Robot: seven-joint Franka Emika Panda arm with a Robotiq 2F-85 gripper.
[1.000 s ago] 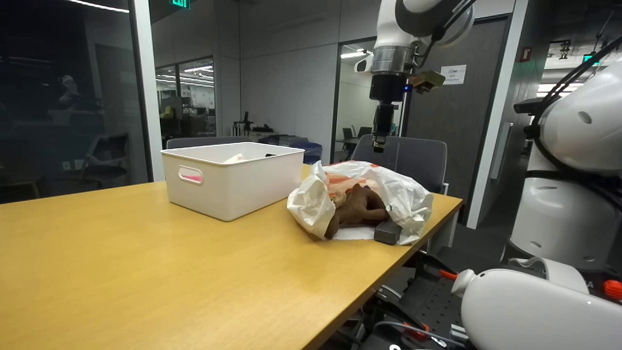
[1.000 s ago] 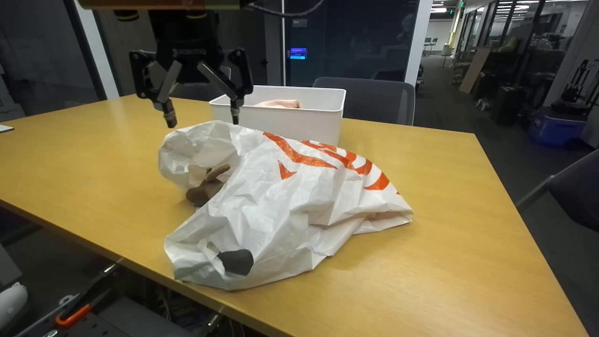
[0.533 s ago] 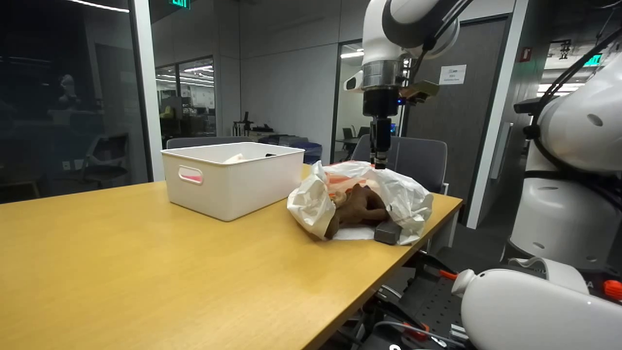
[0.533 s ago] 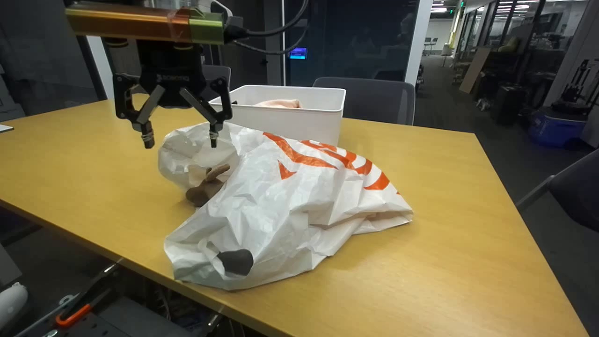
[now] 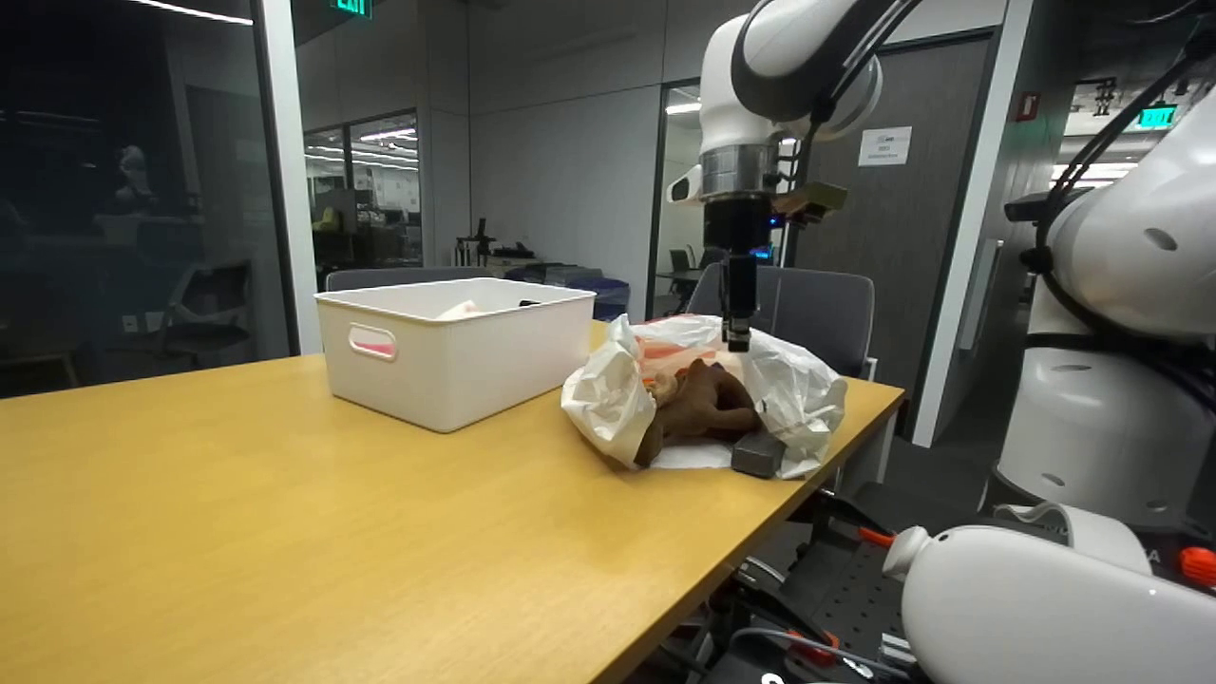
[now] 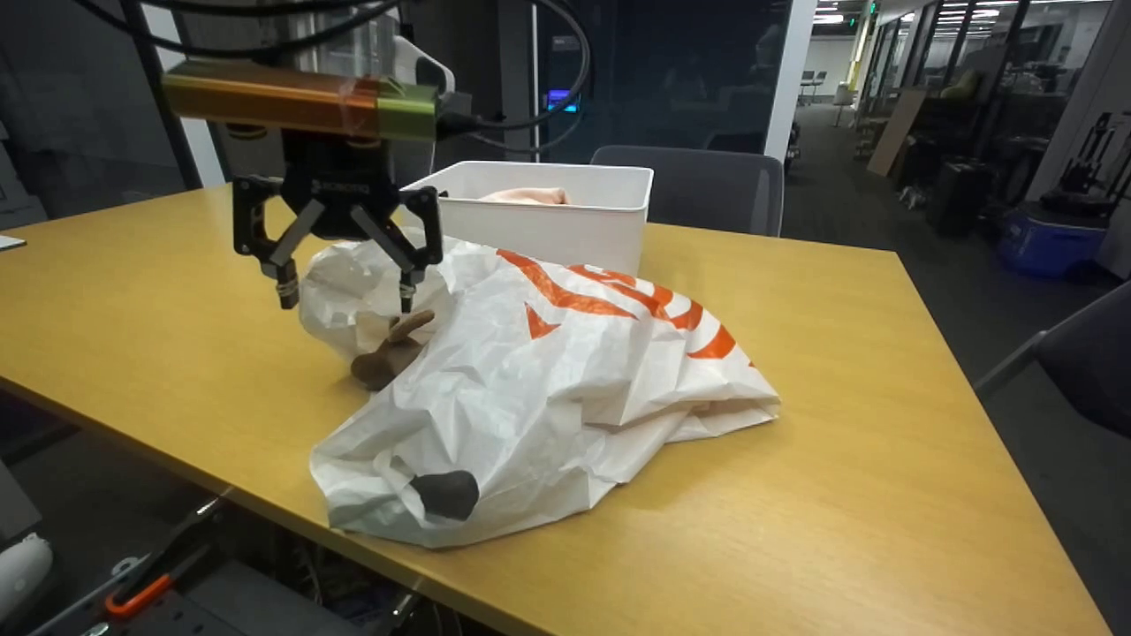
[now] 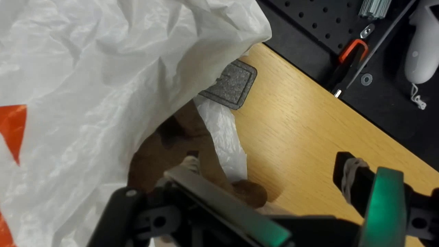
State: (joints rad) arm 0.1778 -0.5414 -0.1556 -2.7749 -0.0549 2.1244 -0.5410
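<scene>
The claw (image 6: 347, 303) points downward with its two fingers wide apart, close above the open mouth of a crumpled white plastic bag (image 6: 548, 380), which carries an orange print. In this mouth lies a brown, soft-looking thing (image 5: 701, 404), covered partly by the bag; in the wrist view one finger appears over it and the other over the tabletop (image 7: 284, 137), and whether the nearer finger touches it, one cannot tell. Beside the brown thing, at the rim of the bag, rests a dark grey block (image 5: 758, 455), near the edge of the tabletop. The surface is yellowish, with a fine wood grain and a slight shine. Near the bag stands a white bin (image 5: 513, 366), upright, with a pale pink, cloth-like thing (image 6: 528, 196) inside. Along the edge, at a lower level, there is a black perforated plate (image 7: 319, 20). Farther out, a grey chair (image 6: 698, 190) stands behind the bin. The room has a dark glass wall (image 5: 133, 190), a grey panelled wall (image 5: 565, 190), a dark door (image 5: 883, 247) with a white paper sheet (image 5: 885, 146), and a green exit sign (image 5: 351, 7) high up. In an exterior view a carpeted corridor (image 6: 857, 212) leads away, and a blue box (image 6: 1054, 238) stands at its side.
</scene>
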